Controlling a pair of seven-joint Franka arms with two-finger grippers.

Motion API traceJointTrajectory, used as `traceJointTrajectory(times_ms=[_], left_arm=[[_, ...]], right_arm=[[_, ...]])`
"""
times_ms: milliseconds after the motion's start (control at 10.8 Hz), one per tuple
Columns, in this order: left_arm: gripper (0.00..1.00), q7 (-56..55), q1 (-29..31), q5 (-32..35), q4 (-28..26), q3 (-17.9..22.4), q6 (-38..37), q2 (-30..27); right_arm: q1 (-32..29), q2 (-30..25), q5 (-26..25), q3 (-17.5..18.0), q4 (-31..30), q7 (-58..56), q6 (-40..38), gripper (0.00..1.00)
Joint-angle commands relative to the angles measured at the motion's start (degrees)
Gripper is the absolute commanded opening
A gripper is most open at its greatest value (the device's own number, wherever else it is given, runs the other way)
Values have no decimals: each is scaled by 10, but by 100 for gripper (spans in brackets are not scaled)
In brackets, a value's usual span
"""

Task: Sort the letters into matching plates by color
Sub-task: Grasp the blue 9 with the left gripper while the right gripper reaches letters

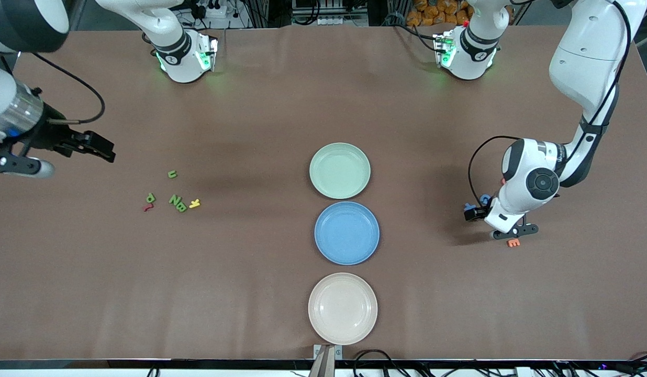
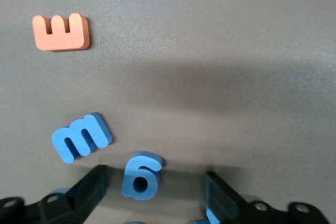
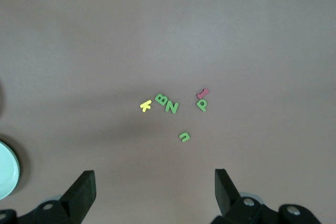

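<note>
My left gripper (image 2: 152, 192) low at table, jaws apart, straddling blue 6 (image 2: 140, 176), not yet gripped. Right gripper (image 1: 96, 146) open, moving over table. Blue plate (image 1: 347, 256) empty. Next: close, lift, carry to blue plate.

Three plates run down the frame's middle: mint plate (image 1: 339, 170), blue plate (image 1: 347, 233), cream plate (image 1: 343, 308), nearly touching, leaving no passage between them. Wide bare tabletop (image 1: 250, 272) lies on either side. The green letters (image 1: 177, 201) at centre-left sit unobstructed; the left arm (image 1: 533, 183) blocks the right-centre.
</note>
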Motion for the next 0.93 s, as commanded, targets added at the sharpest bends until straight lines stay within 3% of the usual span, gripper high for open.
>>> traceJointTrajectory(times_ms=[0, 371, 834], left_arm=[[4, -1, 2, -15, -2, -8, 9, -2], [0, -3, 0, -15, 3, -10, 8, -16], [0, -10, -2, -48, 14, -42, -6, -53]], right_arm=[[1, 25, 10, 7, -9, -6, 2, 100], [1, 56, 10, 17, -25, -19, 24, 100], [-1, 56, 10, 17, -140, -53, 146, 100]])
